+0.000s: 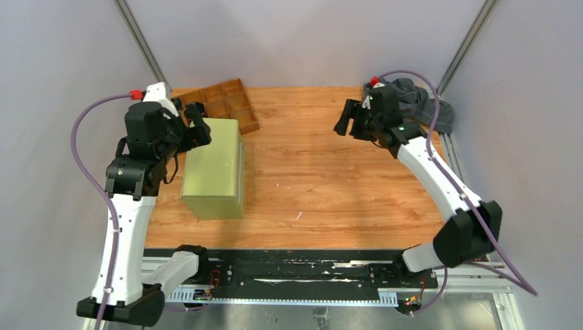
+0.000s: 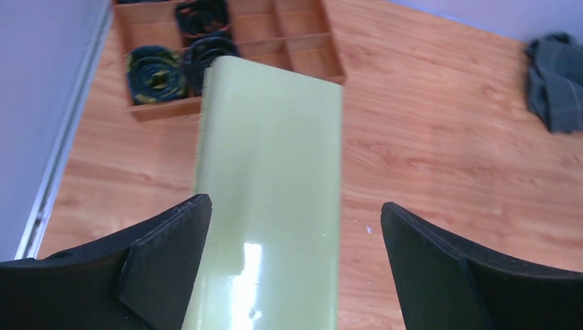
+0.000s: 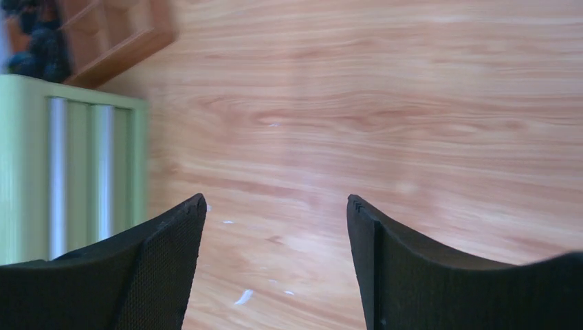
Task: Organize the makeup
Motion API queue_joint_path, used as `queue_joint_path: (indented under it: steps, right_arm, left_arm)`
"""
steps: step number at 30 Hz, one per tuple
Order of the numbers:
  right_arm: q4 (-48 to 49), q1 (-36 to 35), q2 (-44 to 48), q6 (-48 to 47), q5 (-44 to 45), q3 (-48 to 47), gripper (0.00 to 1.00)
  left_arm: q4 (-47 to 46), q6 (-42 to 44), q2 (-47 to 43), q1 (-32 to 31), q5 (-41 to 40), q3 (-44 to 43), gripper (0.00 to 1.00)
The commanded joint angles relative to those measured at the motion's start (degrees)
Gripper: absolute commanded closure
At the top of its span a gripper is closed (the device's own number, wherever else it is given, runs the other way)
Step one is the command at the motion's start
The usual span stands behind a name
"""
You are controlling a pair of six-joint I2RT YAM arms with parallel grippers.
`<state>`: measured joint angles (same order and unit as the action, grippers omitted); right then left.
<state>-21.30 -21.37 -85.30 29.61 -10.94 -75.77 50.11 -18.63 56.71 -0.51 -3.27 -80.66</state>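
No makeup item shows in any view; all of it is hidden or out of view. My left gripper [image 1: 196, 124] is open and empty, hovering above the far end of a closed pale green box [image 1: 214, 168]. In the left wrist view the box [image 2: 275, 137] lies between and below my open gripper [image 2: 292, 206]. My right gripper [image 1: 350, 118] is open and empty, held above bare wood at the back right. In the right wrist view my gripper [image 3: 276, 199] frames only table, with the green box [image 3: 69, 165] at the left.
A wooden compartment tray [image 1: 227, 103] stands at the back left behind the box, with dark rolled items [image 2: 157, 72] in some cells. A grey checked cloth [image 1: 419, 100] lies crumpled in the back right corner. The wooden table [image 1: 330, 179] ends at a black rail in front.
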Motion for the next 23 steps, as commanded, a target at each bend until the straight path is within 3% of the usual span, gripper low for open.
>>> queue_joint_path:
  steps: [1, 5, 10, 16, 23]
  right_arm:
    - [-16.14, 1.17, 8.00, -12.39, 26.75, -2.19, 0.22]
    - [-18.15, 1.28, 15.55, -14.87, 40.67, -1.41, 0.14]
    - [-18.57, 1.41, 23.44, -15.56, 43.52, 1.12, 0.14]
    - [-18.19, 1.33, 28.62, -14.52, 45.34, 4.93, 0.14]
    - [-17.04, 1.33, 29.37, -13.69, 46.68, 6.49, 0.16]
  left_arm:
    - [1.86, -0.33, 1.12, -13.00, -10.54, -2.34, 0.02]
    - [1.66, -3.04, 4.23, -25.98, -16.07, -2.94, 0.02]
    - [-0.20, -4.48, 7.84, -37.97, -19.70, -0.99, 0.02]
    - [-8.67, -4.30, 3.38, -39.39, -13.87, 7.13, 0.02]
    - [-12.10, -3.81, -1.06, -39.39, -15.90, 12.21, 0.02]
